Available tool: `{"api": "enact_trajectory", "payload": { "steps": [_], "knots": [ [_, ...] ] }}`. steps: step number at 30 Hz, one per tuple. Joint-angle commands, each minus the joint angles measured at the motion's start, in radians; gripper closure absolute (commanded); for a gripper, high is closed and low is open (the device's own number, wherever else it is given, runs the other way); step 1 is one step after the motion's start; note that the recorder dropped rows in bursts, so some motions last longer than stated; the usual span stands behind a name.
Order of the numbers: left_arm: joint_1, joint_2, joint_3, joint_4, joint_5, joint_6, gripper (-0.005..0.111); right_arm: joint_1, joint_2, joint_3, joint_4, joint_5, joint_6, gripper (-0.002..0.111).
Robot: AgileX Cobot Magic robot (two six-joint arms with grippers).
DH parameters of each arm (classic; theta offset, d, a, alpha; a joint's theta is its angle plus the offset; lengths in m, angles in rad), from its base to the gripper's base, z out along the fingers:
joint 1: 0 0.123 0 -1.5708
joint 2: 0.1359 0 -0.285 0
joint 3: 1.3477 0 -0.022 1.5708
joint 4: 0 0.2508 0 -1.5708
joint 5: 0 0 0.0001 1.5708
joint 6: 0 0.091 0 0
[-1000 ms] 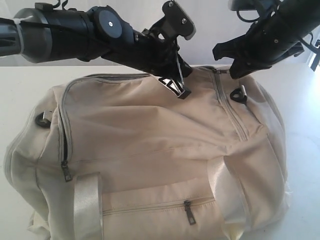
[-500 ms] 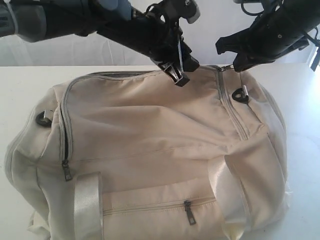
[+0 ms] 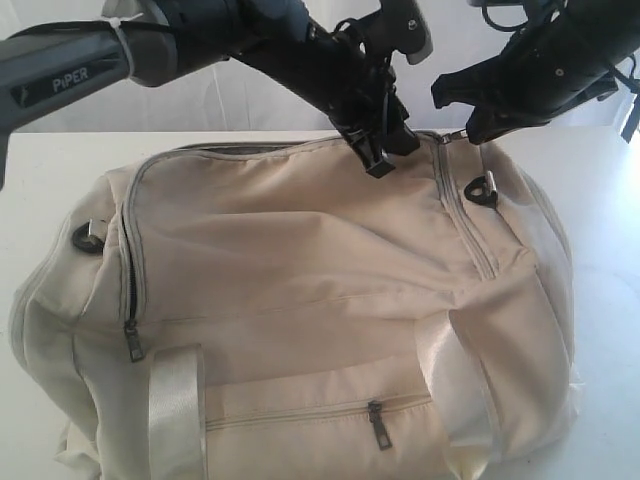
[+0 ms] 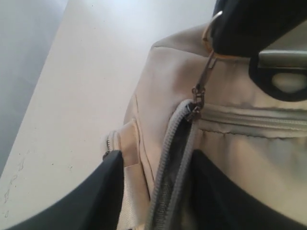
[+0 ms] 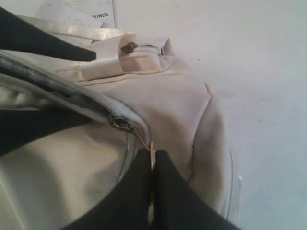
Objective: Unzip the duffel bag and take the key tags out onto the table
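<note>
Duffel bag (image 3: 300, 280) lies on the table (image 3: 40, 180), top zipper gaping along most of its length; my right gripper (image 5: 152, 158) pinched tight on the zipper pull (image 4: 206, 69); my left gripper (image 3: 390, 153) about half open, astride the zipper track, gripping nothing.

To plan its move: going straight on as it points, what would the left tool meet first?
Probably the bag, at its open zipper ahead of the left tool; depth is unclear.

Setting reads as a robotics lab test bench: bare white table (image 3: 35, 185), plain white backdrop (image 3: 200, 105) behind it, left arm (image 3: 70, 75) lettered PIPER and black right arm (image 3: 560, 60) reaching over the tabletop
</note>
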Motion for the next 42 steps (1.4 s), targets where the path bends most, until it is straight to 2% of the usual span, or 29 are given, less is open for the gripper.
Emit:
{"api": "enact_trajectory", "payload": {
  "steps": [1, 4, 10, 18, 23, 33, 39, 40, 42],
  "knots": [
    [0.003, 0.024, -0.022, -0.008, 0.017, 0.002, 0.059, -0.009, -0.007, 0.003, -0.014, 0.003, 0.006, 0.108],
    [0.003, 0.037, -0.024, -0.006, 0.03, 0.002, 0.062, -0.009, -0.007, 0.003, -0.014, -0.002, 0.006, 0.108],
    [0.003, 0.033, -0.024, -0.017, 0.032, -0.014, 0.086, -0.009, -0.007, 0.003, -0.014, -0.002, 0.006, 0.108],
    [0.003, 0.019, -0.024, -0.017, 0.038, -0.029, 0.089, -0.009, -0.007, 0.003, -0.012, 0.007, 0.006, 0.108],
    [0.003, 0.019, -0.03, -0.017, 0.031, -0.051, 0.107, -0.009, -0.007, 0.003, -0.01, 0.05, 0.006, 0.108],
    [0.03, 0.019, -0.03, -0.013, 0.029, -0.092, 0.107, -0.009, -0.043, 0.136, -0.01, 0.013, 0.006, 0.108],
    [0.036, 0.019, -0.03, -0.017, 0.096, -0.102, 0.107, -0.009, -0.049, 0.161, -0.01, -0.081, 0.006, 0.108],
    [0.033, 0.019, -0.03, -0.017, 0.112, -0.095, 0.106, -0.009, -0.049, 0.161, -0.01, -0.095, 0.006, 0.108],
    [0.029, 0.019, -0.03, -0.017, 0.139, -0.092, 0.096, -0.009, -0.049, 0.161, 0.007, -0.123, 0.008, 0.108]
  ]
}}
